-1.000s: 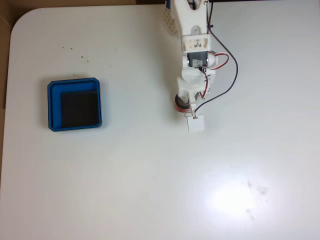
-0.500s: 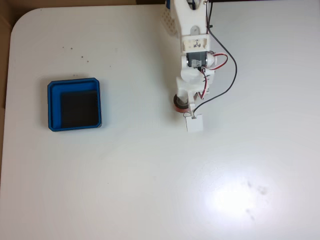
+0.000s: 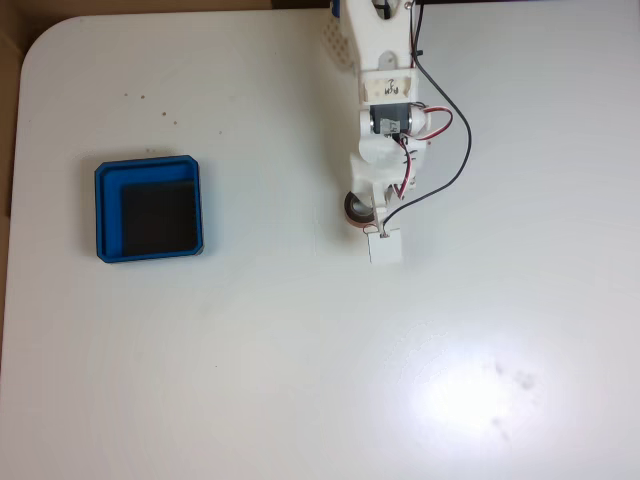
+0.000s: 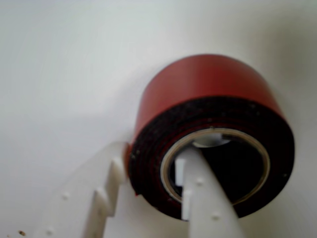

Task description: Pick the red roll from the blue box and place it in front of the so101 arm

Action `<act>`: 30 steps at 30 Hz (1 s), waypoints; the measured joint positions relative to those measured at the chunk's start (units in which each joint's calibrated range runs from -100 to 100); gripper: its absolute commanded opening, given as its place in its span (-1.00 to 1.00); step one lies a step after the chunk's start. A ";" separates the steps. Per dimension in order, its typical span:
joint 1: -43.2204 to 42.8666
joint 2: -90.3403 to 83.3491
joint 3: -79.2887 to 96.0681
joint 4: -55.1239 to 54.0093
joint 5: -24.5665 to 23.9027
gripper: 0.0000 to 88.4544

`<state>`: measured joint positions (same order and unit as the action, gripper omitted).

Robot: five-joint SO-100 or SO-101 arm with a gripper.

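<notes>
The blue box (image 3: 150,209) sits toward the left of the white bench (image 3: 250,350) in the fixed view, its black floor bare, so the pick from it looks done. The red roll (image 4: 213,134) is well apart from the box, down at the tip of the so101 arm (image 3: 385,110), which reaches in from the top edge of that view; there the roll (image 3: 357,208) peeks out beside the arm's lower end, low over or on the bench. In the wrist view the claw (image 4: 153,191) grips the roll through its wall: one white finger passes into the pale core, the other presses on the red outer side at the roll's left, and the dark face is turned to the camera. The roll seems to rest on, or hang just above, the bench surface, though contact cannot be told for sure. By my reading the carry is finished and the roll is already in front of the arm; what is left is to let go of it and lift the claw clear without dragging the roll along.
</notes>
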<state>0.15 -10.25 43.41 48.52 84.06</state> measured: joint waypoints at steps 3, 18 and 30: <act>0.00 -0.25 0.00 0.00 0.00 -0.82; 0.00 -7.71 0.00 0.00 0.17 -0.71; 7.32 -39.03 6.01 0.00 0.17 -0.71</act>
<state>7.47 -49.28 49.42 48.52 84.22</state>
